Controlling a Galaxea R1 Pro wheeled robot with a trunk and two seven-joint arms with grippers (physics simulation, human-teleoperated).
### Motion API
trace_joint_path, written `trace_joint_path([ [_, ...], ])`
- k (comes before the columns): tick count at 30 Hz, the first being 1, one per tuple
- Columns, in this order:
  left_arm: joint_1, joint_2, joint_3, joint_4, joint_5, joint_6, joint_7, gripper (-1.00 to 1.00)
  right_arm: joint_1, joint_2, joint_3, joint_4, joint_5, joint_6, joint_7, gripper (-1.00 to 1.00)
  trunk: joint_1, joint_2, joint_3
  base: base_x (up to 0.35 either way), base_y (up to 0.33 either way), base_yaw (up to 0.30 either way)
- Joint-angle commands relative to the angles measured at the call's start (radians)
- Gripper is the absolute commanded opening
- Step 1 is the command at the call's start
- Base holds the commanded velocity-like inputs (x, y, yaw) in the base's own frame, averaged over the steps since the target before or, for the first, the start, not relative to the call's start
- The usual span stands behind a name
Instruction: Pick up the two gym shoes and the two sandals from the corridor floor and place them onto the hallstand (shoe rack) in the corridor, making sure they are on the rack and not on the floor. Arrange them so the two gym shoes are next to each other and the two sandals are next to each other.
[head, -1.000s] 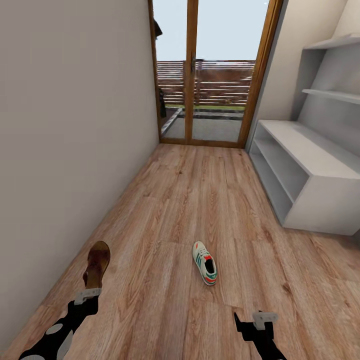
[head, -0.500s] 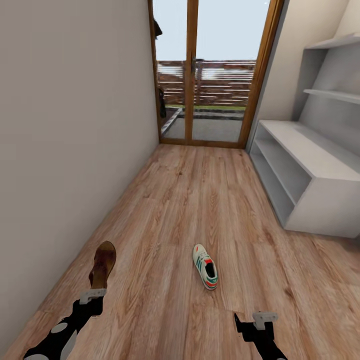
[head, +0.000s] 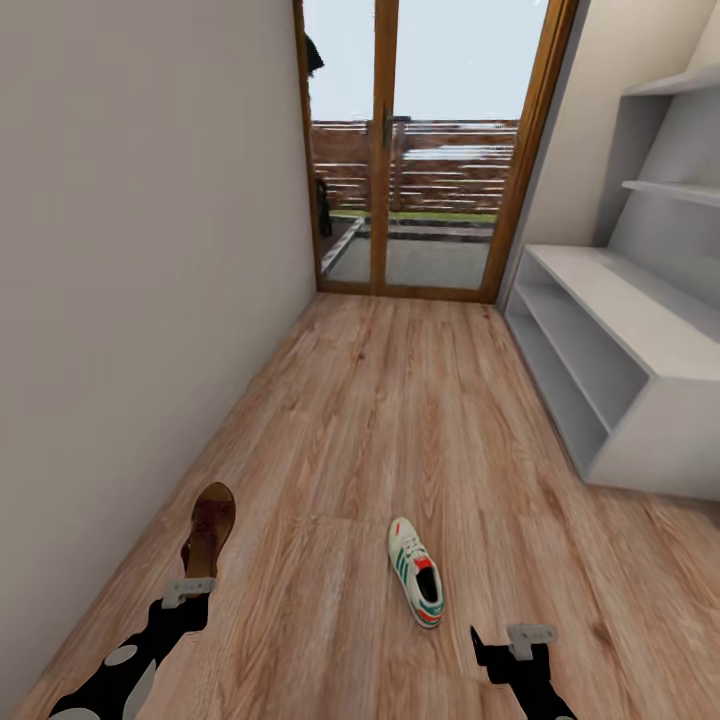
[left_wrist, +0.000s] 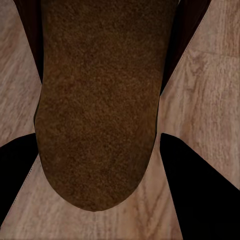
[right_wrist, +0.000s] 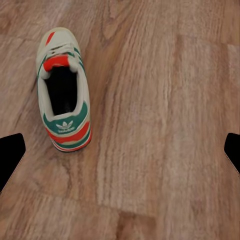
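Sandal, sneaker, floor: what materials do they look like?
Sandal: brown, matte and grainy close up, likely suede or rough leather. Sneaker: smooth off-white upper with green and red-orange trim, probably leather or synthetic; striped sole looks like rubber. Floor: light brown planks with wood grain, low sheen, wood or laminate.

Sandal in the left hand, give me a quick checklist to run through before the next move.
1. Sandal between the left hand's fingers: ok, the left wrist view shows it between them.
2. Grip fully closed on it: cannot tell.
3. Right hand free: ok, open over bare floor.
4. Gym shoe placed on rack: not ok, it lies on the floor.
5. Hallstand top free for shoes: ok, nothing on it.
6. Second sandal and second gym shoe located: cannot tell.
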Motion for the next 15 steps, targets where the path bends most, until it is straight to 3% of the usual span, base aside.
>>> trace_joint_path([
  [1,-0.001,0.000,0.009,0.000,-0.009,-0.004,-0.006,-1.00,0.000,0.000,-0.003,0.001,0.004,-0.003,0.004,1.00,0.000,0.000,-0.001,0.229,0.000,0.000],
  [11,-0.001,-0.002,0.008,0.002,-0.009,-0.006,-0.011,-1.00,0.000,-0.001,-0.002,0.001,0.004,-0.002,0.002,1.00,0.000,0.000,-0.001,0.071,0.000,0.000],
  [15,-0.001,-0.002,0.008,0.003,-0.009,-0.006,-0.012,-1.00,0.000,0.000,-0.002,0.002,0.004,-0.002,0.002,1.00,0.000,0.000,-0.001,0.192,0.000,0.000],
])
